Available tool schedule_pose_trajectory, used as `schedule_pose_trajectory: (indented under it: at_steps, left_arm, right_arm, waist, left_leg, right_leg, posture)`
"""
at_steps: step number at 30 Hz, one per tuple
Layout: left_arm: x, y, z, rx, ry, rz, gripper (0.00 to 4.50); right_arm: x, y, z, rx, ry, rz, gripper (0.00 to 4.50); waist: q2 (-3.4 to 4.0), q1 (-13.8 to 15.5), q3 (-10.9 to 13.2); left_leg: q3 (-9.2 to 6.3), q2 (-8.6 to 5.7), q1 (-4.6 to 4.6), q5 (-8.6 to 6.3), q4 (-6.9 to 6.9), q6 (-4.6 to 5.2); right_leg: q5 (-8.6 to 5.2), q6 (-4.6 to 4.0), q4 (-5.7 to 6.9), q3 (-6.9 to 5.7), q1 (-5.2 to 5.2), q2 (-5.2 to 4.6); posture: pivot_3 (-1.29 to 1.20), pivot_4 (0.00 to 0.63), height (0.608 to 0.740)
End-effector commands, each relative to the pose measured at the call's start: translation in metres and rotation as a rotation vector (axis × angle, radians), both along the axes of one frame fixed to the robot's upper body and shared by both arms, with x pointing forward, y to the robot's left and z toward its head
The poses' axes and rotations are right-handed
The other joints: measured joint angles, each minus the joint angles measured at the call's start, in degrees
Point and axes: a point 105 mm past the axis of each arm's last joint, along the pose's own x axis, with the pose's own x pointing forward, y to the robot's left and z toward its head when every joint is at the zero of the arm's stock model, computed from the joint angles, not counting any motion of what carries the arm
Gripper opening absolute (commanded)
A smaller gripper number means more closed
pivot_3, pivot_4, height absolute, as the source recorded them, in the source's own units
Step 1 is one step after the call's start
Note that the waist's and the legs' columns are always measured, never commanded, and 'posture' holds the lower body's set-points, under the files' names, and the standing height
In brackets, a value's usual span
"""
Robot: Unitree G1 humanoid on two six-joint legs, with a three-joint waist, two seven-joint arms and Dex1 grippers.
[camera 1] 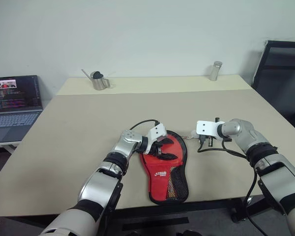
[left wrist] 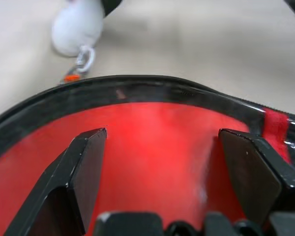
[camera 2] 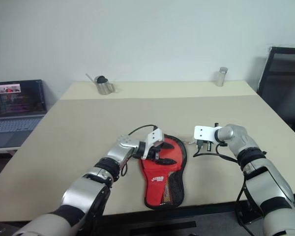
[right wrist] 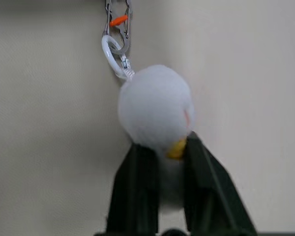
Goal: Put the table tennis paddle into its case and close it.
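The case (camera 1: 163,181) lies flat near the table's front edge, red side with logo and mesh facing up, black zipper rim (left wrist: 152,86) around it. My left gripper (camera 1: 160,150) rests open on the round red part, its fingers (left wrist: 81,167) spread against the fabric. A white plush charm (right wrist: 155,105) hangs on a small metal clip (right wrist: 119,29) just right of the case's rim. On this charm my right gripper (right wrist: 162,147) is shut. The table tennis paddle is hidden.
An open laptop (camera 1: 12,105) stands on a side table at the left. A small metal watering can (camera 1: 99,81) and a metal cylinder (camera 1: 215,71) stand at the far edge of the beige table (camera 1: 88,123). A black chair (camera 1: 285,73) is at the right.
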Motion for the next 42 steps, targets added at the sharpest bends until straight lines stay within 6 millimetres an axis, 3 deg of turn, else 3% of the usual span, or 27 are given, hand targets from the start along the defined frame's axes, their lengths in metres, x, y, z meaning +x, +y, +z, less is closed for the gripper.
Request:
schedule_pose_trajectory:
  at_steps: [1, 6, 14, 23, 31, 42]
  left_arm:
    - [-0.005, 0.004, -0.016, 0.038, 0.049, 0.005, 3.98]
    - [-0.017, 0.004, -0.033, 0.023, 0.136, -0.027, 3.98]
    - [-0.020, 0.001, -0.036, -0.016, 0.204, -0.010, 3.98]
    - [-0.022, -0.010, -0.038, 0.005, 0.196, -0.029, 3.98]
    - [-0.022, -0.023, -0.033, 0.008, 0.177, -0.055, 3.98]
    - [-0.022, -0.030, -0.033, 0.018, 0.162, -0.057, 3.98]
  right_arm:
    - [-0.003, -0.005, 0.018, 0.011, -0.030, 0.014, 0.04]
    - [-0.019, -0.025, 0.019, -0.019, -0.016, 0.004, 0.04]
    - [-0.075, -0.041, 0.031, -0.046, 0.058, 0.034, 0.04]
    - [-0.153, -0.010, 0.009, -0.028, 0.181, 0.104, 0.04]
    - [-0.219, -0.010, -0.008, -0.034, 0.318, 0.084, 0.04]
    - [-0.269, -0.001, -0.012, 0.050, 0.455, 0.029, 0.02]
  waist:
    - [0.00, -0.01, 0.00]
    - [0.02, 0.31, -0.01]
    - [0.14, 1.07, -0.08]
    - [0.22, 1.82, -0.24]
    - [0.22, 2.43, -0.49]
    - [0.20, 3.23, -0.67]
  left_leg:
    - [0.00, 0.00, 0.02, 0.00, 0.00, 0.00]
    - [-0.03, -0.01, 0.02, 0.00, -0.02, 0.00]
    - [-0.05, -0.02, 0.14, -0.01, 0.00, 0.00]
    - [-0.08, -0.03, 0.15, -0.03, 0.02, 0.00]
    - [-0.19, -0.11, 0.03, -0.08, 0.03, 0.05]
    - [-0.41, -0.16, -0.06, -0.11, 0.07, 0.09]
  right_leg:
    - [-0.01, 0.02, 0.00, 0.00, 0.01, 0.00]
    - [-0.01, 0.01, -0.03, -0.02, 0.03, -0.01]
    - [-0.03, 0.03, -0.06, -0.03, 0.17, -0.05]
    - [-0.05, 0.03, -0.14, -0.09, 0.20, -0.07]
    - [-0.10, 0.06, -0.25, -0.19, 0.21, -0.16]
    - [-0.13, 0.09, -0.33, -0.36, 0.28, -0.22]
  posture:
    - [0.00, 0.150, 0.740]
    - [0.00, 0.150, 0.740]
    - [0.00, 0.150, 0.740]
    - [0.00, 0.150, 0.740]
    - [0.00, 0.150, 0.740]
    - [0.00, 0.150, 0.740]
